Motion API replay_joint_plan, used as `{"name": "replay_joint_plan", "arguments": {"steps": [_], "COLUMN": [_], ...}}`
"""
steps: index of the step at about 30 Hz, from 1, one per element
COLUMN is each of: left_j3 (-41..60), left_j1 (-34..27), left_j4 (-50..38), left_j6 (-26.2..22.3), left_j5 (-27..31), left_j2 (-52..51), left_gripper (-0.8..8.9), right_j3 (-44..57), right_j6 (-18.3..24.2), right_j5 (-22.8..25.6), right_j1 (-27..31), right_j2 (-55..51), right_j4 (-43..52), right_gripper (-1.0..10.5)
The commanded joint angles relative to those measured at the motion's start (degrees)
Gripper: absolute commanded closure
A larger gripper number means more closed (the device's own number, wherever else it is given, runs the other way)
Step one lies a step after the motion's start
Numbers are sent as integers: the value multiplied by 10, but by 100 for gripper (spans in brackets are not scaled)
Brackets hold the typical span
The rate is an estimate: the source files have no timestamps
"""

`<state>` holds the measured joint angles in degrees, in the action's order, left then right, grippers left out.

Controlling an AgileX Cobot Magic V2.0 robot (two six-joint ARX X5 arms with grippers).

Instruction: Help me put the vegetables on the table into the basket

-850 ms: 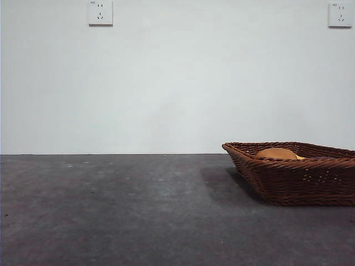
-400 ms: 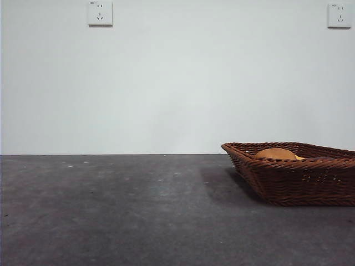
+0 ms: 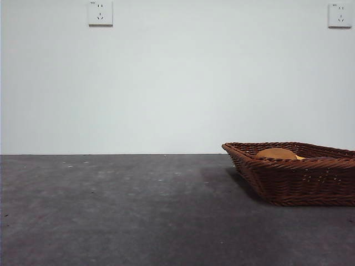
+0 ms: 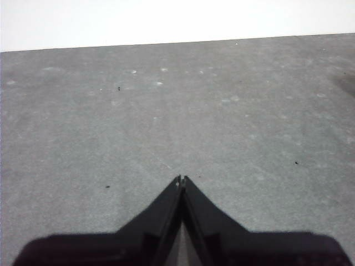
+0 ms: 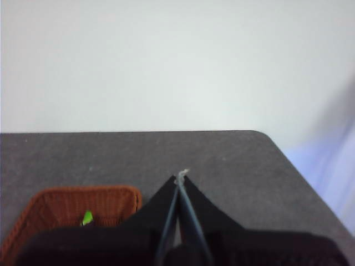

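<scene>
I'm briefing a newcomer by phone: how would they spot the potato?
Start at the dark grey table, then find the brown wicker basket at its right end in the front view. The potato is the smooth brown-orange hump showing above the rim, next to a yellow sliver.

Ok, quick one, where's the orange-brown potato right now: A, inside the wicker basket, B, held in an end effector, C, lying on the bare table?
A: in the front view the potato shows just above the rim of the basket, and both end effectors are shut on nothing.
</scene>
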<state>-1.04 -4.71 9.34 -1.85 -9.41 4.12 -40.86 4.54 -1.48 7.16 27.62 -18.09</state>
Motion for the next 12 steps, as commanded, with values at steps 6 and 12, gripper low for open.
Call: {"name": "replay_joint_plan", "arguments": {"steps": [6, 12], "left_j3": [6, 6], "left_j1": [-2, -2], "left_j4": [-4, -4], "left_j6": [3, 3], "left_j5": [0, 0], "left_j2": [0, 0], "left_gripper": [816, 816], "right_j3": [212, 301], "right_j6": [2, 2], "right_j5": [0, 3], "right_j1": [0, 0], "right_j2": [-119, -181], "right_j4": [84, 92], "right_gripper": [946, 946]}}
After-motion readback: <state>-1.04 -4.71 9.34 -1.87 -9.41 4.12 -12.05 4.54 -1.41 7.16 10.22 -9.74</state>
